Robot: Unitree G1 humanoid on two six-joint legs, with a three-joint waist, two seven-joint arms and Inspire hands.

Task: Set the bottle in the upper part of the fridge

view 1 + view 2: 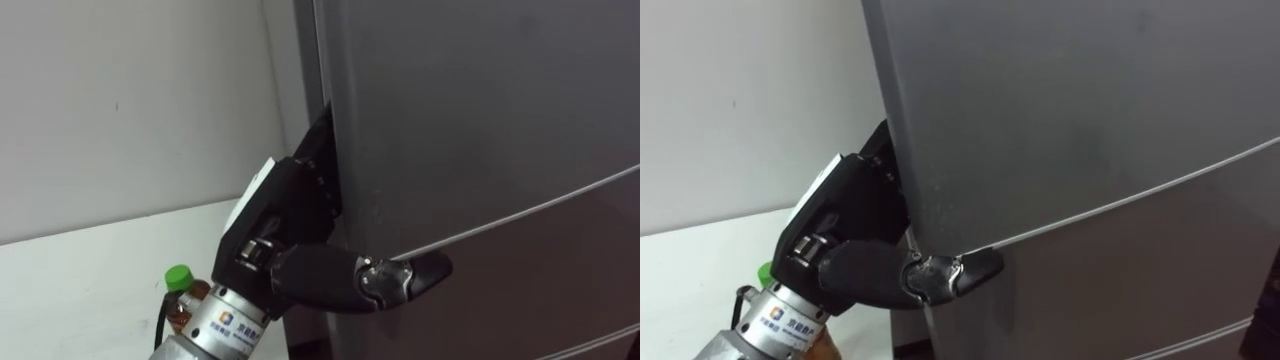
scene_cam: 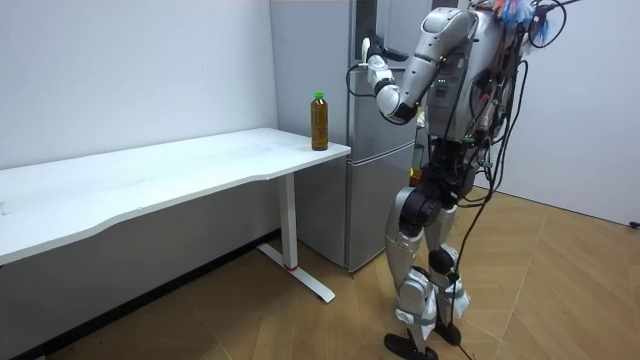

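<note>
A brown bottle with a green cap stands upright on the corner of the white table, just left of the grey fridge. In the left eye view the bottle's cap peeks out behind my left wrist. My left hand is at the left edge of the upper fridge door. Its thumb lies across the door's front, and the rest of the hand reaches behind the edge, hidden. The door looks shut or barely ajar. I stand upright close in front of the fridge.
A seam separates the upper door from the lower door below it. The long table runs off along the white wall on my left. Wooden floor lies around the fridge and behind me.
</note>
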